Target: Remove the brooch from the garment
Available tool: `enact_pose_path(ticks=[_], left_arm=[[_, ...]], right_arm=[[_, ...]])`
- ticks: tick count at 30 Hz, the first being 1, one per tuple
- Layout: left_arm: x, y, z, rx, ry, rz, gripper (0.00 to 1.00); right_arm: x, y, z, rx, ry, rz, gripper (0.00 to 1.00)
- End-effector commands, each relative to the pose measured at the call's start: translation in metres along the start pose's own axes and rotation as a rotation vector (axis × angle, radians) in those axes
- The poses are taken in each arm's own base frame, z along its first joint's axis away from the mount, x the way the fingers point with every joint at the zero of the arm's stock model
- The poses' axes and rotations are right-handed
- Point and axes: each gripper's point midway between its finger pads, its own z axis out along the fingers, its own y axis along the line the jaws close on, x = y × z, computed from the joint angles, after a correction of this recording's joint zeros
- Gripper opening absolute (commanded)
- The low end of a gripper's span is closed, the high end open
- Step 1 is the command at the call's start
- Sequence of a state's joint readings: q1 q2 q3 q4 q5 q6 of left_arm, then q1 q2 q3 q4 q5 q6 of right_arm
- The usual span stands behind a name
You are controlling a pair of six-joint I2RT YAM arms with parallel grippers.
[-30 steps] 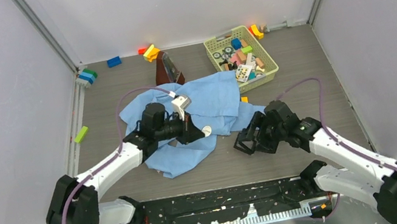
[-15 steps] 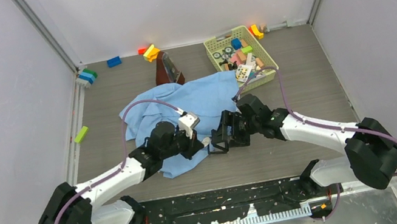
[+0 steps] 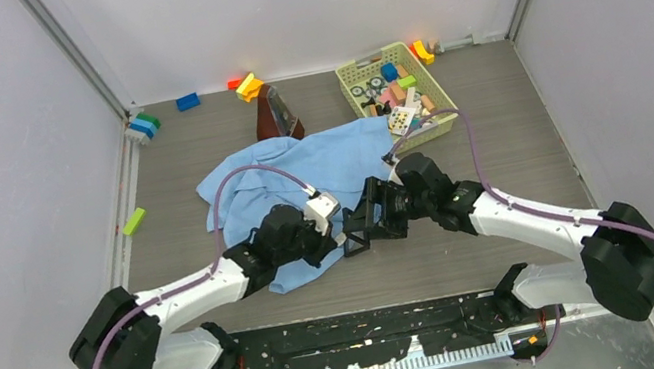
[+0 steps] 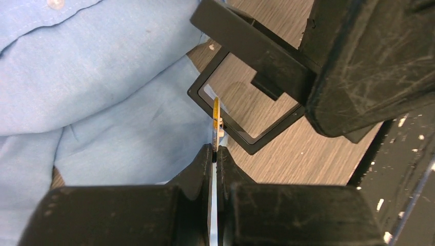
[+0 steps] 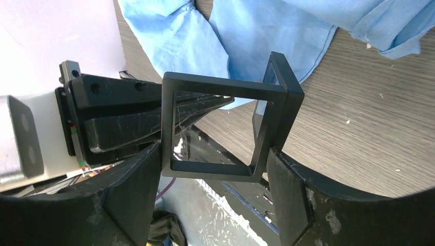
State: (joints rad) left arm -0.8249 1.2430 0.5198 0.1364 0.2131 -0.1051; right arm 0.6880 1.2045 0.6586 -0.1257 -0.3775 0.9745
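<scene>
The garment (image 3: 329, 159), a light-blue shirt, lies crumpled mid-table; it also shows in the left wrist view (image 4: 102, 92) and the right wrist view (image 5: 256, 31). My left gripper (image 3: 336, 238) (image 4: 214, 154) is shut on the brooch (image 4: 216, 118), a thin disc seen edge-on, held at the shirt's near edge. My right gripper (image 3: 357, 230) (image 5: 215, 164) is shut on an open, hinged black square frame case (image 5: 220, 84) (image 4: 241, 138), held right against the brooch tip. The left gripper's fingers (image 5: 128, 120) show behind the case.
A yellow-green basket (image 3: 345, 80) of small toys stands at the back right. A brown object (image 3: 275, 112) stands behind the shirt. Loose bricks lie by the back wall (image 3: 188, 101) (image 3: 249, 86) and at the left edge (image 3: 133, 221).
My left gripper has drawn the brooch toward the near side of the shirt. My right arm has swung left, bringing the black case up to the brooch.
</scene>
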Motion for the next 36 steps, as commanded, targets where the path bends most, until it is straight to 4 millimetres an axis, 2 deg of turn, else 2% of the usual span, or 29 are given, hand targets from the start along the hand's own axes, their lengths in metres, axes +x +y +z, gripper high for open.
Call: enact_pose_path(ticks=[1,5,10,17,24,29,36], left_arm=[[-0.032,0.010,-0.013,-0.137,-0.100,0.116,0.00],[-0.044,0.016,-0.029,-0.235,-0.184,0.221,0.00],[-0.040,0.000,-0.021,-0.161,-0.258,0.383,0.00],[-0.032,0.007,-0.021,-0.195,-0.220,0.388,0.00],[-0.028,0.004,-0.014,-0.169,-0.205,0.400,0.00],[-0.016,0.004,-0.002,-0.146,-0.128,0.410,0.00],[-0.006,0.002,0.003,-0.121,-0.083,0.400,0.00]], right_arm=[[0.004,0.008,0.008,-0.064,0.022,0.038,0.44],[0.009,0.010,0.016,-0.117,0.049,0.074,0.42],[0.008,0.021,0.016,-0.174,0.059,0.085,0.42],[0.004,0.028,0.012,-0.209,0.032,0.102,0.42],[0.011,0.016,0.023,-0.207,0.057,0.127,0.41],[0.009,0.018,0.029,-0.229,0.056,0.135,0.41],[0.003,0.010,0.034,-0.214,0.028,0.139,0.41]])
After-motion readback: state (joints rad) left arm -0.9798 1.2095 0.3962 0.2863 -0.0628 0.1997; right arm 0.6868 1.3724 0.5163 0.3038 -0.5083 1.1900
